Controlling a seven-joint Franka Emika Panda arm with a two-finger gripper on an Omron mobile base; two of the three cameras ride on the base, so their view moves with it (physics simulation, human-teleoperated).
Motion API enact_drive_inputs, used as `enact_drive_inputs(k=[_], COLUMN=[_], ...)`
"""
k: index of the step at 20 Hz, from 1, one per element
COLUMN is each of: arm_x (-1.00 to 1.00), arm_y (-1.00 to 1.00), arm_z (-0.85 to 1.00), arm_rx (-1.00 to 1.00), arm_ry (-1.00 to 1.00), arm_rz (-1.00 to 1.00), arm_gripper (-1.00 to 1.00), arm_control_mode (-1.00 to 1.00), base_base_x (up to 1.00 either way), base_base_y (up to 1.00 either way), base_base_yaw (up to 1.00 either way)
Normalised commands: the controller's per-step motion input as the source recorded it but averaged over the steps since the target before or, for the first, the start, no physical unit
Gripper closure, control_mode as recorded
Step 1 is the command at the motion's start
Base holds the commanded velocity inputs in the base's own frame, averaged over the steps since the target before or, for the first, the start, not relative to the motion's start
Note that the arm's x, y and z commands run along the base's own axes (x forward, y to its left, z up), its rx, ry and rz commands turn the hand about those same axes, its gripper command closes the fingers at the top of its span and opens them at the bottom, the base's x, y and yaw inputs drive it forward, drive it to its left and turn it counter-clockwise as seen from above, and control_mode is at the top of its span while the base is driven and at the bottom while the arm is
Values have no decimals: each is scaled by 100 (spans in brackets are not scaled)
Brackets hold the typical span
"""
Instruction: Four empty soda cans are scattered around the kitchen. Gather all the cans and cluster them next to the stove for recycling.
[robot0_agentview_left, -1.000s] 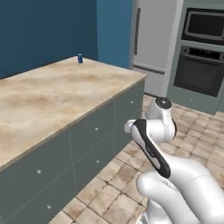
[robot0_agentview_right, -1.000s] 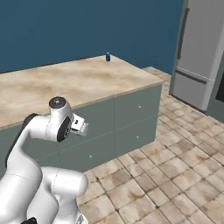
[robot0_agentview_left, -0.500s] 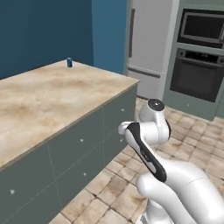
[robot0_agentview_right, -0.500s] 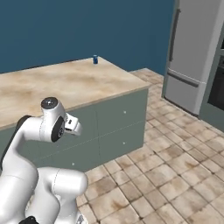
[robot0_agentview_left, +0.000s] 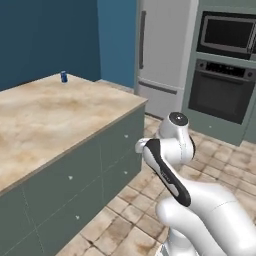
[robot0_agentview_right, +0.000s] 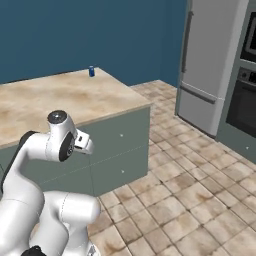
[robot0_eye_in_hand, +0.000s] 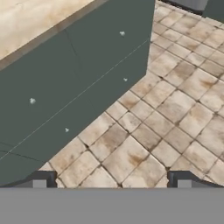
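One blue soda can (robot0_agentview_left: 64, 76) stands upright near the far corner of the island counter (robot0_agentview_left: 45, 115); the right base view shows the same can (robot0_agentview_right: 91, 71) by the counter's far edge. My gripper (robot0_eye_in_hand: 111, 181) is open with nothing between its fingertips (robot0_eye_in_hand: 39, 180). It hangs low beside the island and looks down at the drawer fronts and the floor tiles, far from the can. The arm (robot0_agentview_left: 170, 165) is folded close to the base. The stove is out of view.
The island's grey-green drawer fronts (robot0_eye_in_hand: 74, 87) stand just left of the arm. A steel fridge (robot0_agentview_left: 162, 55) and a built-in oven (robot0_agentview_left: 222, 92) with a microwave (robot0_agentview_left: 227, 32) above it line the far wall. Tiled floor (robot0_agentview_right: 190, 195) lies open to the right.
The whole picture has shifted, so the base has moved: the island and can slide left and the fridge and oven come further into view. The gripper stays open.
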Motion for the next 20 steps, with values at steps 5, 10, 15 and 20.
enact_drive_inputs(k=[5,10,15,20], arm_x=[0,0,0,0], arm_y=[0,0,0,0], arm_z=[0,0,0,0], arm_rx=[0,0,0,0], arm_ry=[0,0,0,0], arm_rz=[0,0,0,0], arm_gripper=[-100,-100,-100,-100], arm_control_mode=[100,100,100,100], base_base_x=[62,61,59,56], base_base_y=[-36,-36,-36,-36], base_base_yaw=[1,2,2,2])
